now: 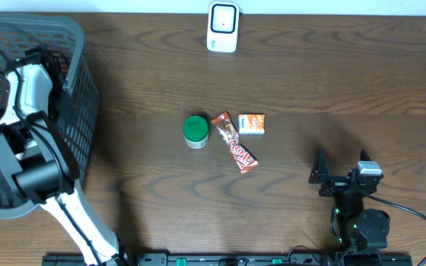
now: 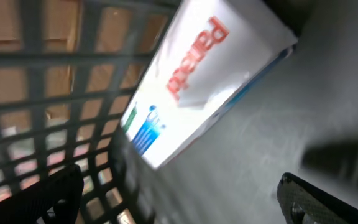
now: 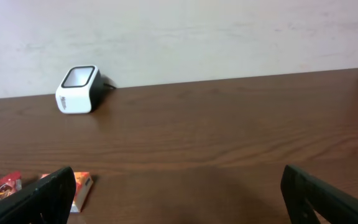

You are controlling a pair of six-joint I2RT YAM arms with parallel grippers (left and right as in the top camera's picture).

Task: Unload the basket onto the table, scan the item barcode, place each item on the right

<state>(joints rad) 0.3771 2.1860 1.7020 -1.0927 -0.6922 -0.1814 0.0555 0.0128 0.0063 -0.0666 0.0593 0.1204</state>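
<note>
Wooden table (image 1: 309, 74), three items (image 1: 233, 142) (one green tub (image 1: 195, 129)), one scanner (image 1: 222, 26)

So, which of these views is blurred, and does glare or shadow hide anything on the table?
Left wrist view: heavily blurred, with the white box and the basket mesh smeared. Overhead view: sharp and evenly lit, no glare on the table. Right wrist view: the scanner is sharp, but the fingers at the bottom corners are dark and soft.
</note>
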